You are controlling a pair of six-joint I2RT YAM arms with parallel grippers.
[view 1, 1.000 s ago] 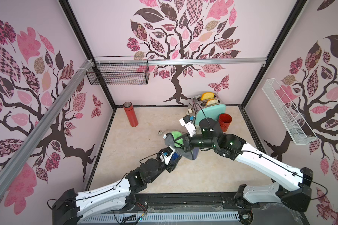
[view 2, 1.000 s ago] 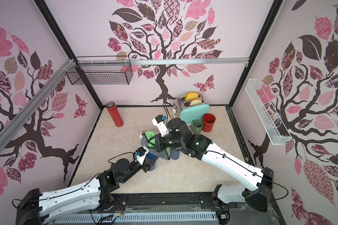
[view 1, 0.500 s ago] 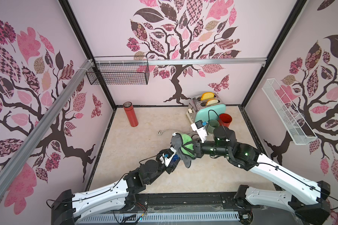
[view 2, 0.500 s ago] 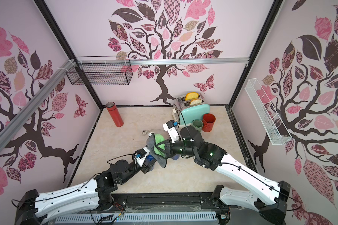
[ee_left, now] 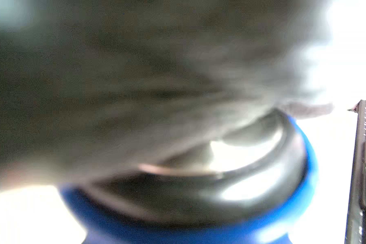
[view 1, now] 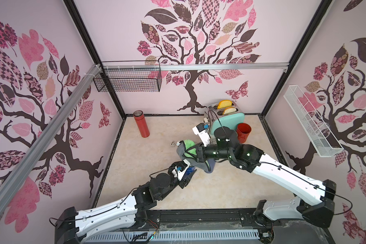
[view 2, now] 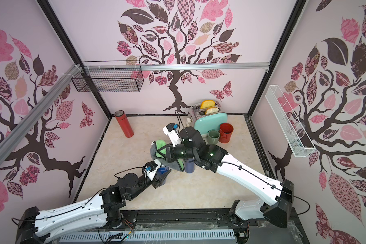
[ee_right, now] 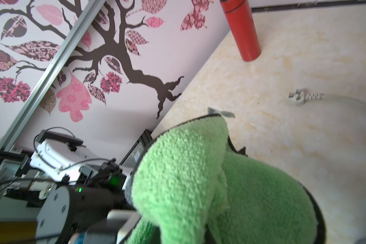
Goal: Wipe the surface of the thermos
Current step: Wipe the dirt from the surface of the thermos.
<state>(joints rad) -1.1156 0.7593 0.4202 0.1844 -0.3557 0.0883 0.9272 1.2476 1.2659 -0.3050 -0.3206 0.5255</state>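
A blue thermos [view 1: 191, 169] [view 2: 161, 169] with a steel rim stands mid-floor, and my left gripper [view 1: 188, 172] [view 2: 163, 173] is shut round its body. My right gripper [view 1: 195, 153] is shut on a green-and-grey cloth [view 1: 188, 150] [view 2: 160, 150], which drapes over the thermos top. In the left wrist view the grey side of the cloth [ee_left: 135, 74] lies blurred across the thermos rim above the blue body [ee_left: 178, 230]. The right wrist view shows the green cloth [ee_right: 199, 179], which hides the fingers.
A navy cup [view 2: 189, 166] stands right beside the cloth. At the back right are a teal toaster [view 1: 227, 121], a red cup [view 1: 243, 132] and a green mug [view 2: 213, 136]. A red bottle [view 1: 141, 123] stands back left. A plug [view 1: 173, 143] lies on the floor.
My right arm swung the cloth toward the front right, then back to the left over the thermos top. The left arm and thermos have barely moved.
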